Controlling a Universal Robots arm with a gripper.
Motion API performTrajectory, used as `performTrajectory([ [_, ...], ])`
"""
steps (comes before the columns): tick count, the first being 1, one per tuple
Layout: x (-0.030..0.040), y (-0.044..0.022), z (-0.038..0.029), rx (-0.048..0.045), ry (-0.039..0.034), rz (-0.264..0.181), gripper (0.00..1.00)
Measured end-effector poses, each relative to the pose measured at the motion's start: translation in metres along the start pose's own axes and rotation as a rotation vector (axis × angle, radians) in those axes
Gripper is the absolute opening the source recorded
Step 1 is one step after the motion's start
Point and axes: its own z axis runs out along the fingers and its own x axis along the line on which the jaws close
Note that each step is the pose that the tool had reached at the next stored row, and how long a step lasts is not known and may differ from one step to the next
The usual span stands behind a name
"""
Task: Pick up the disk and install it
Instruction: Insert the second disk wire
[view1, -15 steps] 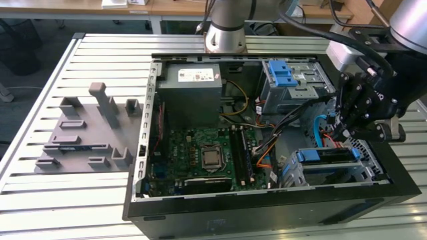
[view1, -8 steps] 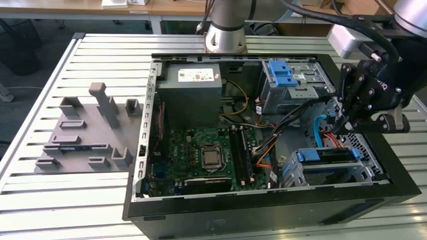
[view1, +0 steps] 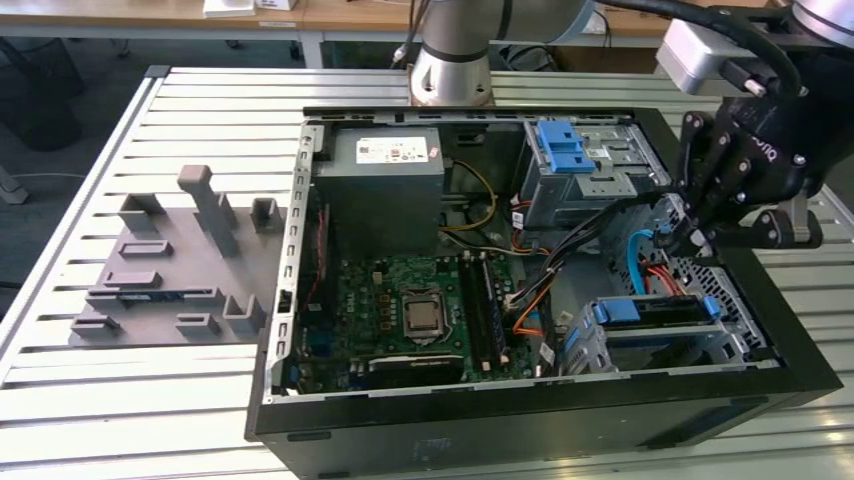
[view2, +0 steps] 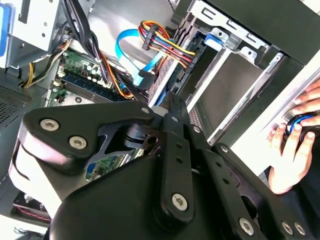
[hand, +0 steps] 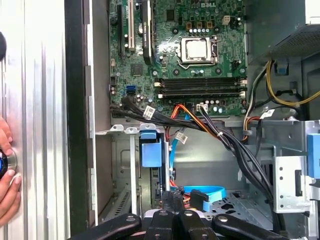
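The disk (view1: 650, 312) is a dark slab with blue side rails. It stands on edge in the metal drive cage (view1: 731, 345) at the case's corner, low on the exterior view's right. In the second wrist view its narrow dark edge shows past the fingers, with a blue ribbon cable (view2: 131, 55) and coloured wires running up to its end. My gripper (view1: 690, 238) hangs above the case's edge, just over and behind the cage, apart from the disk. In both wrist views its black fingers (hand: 179, 224) sit pressed together with nothing between them.
The open black computer case (view1: 534, 430) lies on a slatted metal table (view1: 147, 390). Inside are a green motherboard (view1: 414, 305), a grey power-supply box (view1: 387, 190), a cage with a blue latch (view1: 567, 150) and black cable bundles (hand: 235, 150). A grey slotted fixture (view1: 174, 275) stands beside the case. A person's hand (view2: 295, 145) rests near the case.
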Motion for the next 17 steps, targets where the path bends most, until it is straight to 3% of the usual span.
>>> performTrajectory([
  [9, -0.0173, 0.0010, -0.0008, 0.0000, 0.0000, 0.000, 0.11],
  [17, -0.0201, 0.0011, 0.0044, 0.0000, -0.0008, 0.000, 0.11],
])
